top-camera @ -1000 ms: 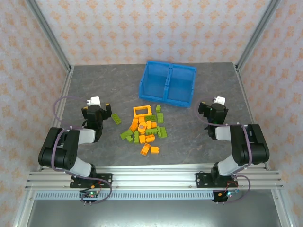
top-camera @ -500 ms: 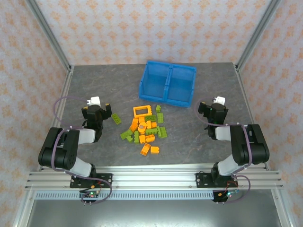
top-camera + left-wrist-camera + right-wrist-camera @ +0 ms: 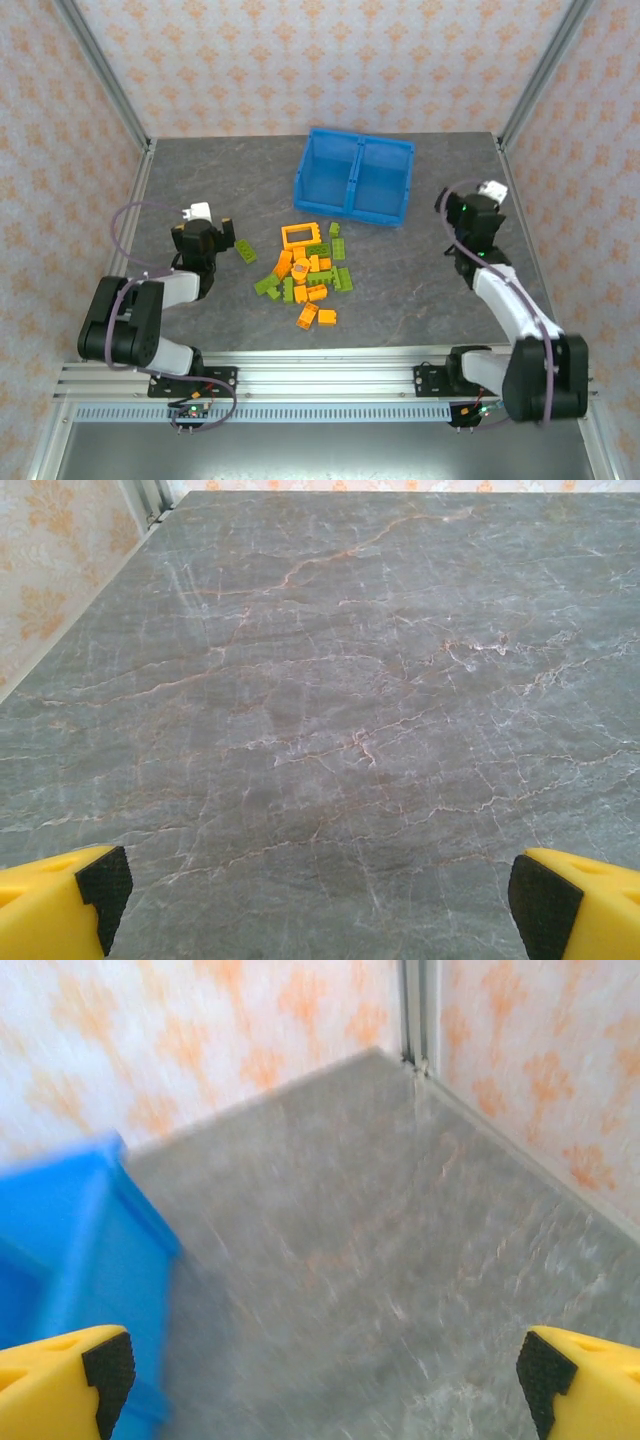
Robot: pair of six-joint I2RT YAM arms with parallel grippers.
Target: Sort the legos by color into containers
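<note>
The legos [image 3: 310, 275], orange and lime green, lie in a loose pile mid-table. An orange frame [image 3: 298, 235] sits at the pile's far edge, and one green brick [image 3: 244, 251] lies apart to the left. Behind the pile stands the blue bin [image 3: 350, 210], whose middle wall [image 3: 356, 170] splits it into two containers. My left gripper [image 3: 207, 230] is low, left of the pile, open [image 3: 315, 890] over bare table. My right gripper [image 3: 470, 212] is raised right of the bin, open [image 3: 320, 1370] and holding nothing, with the bin's corner [image 3: 70, 1260] at the left of its view.
The grey marble table [image 3: 420, 290] is fenced by an aluminium frame with patterned walls behind. A post and the table's far right corner [image 3: 415, 1060] lie ahead of the right gripper. The wall edge [image 3: 70, 640] runs left of the left gripper.
The right arm has lifted and swung its gripper up and to the right, toward the far right corner; its view is blurred by motion. The left arm has barely moved.
</note>
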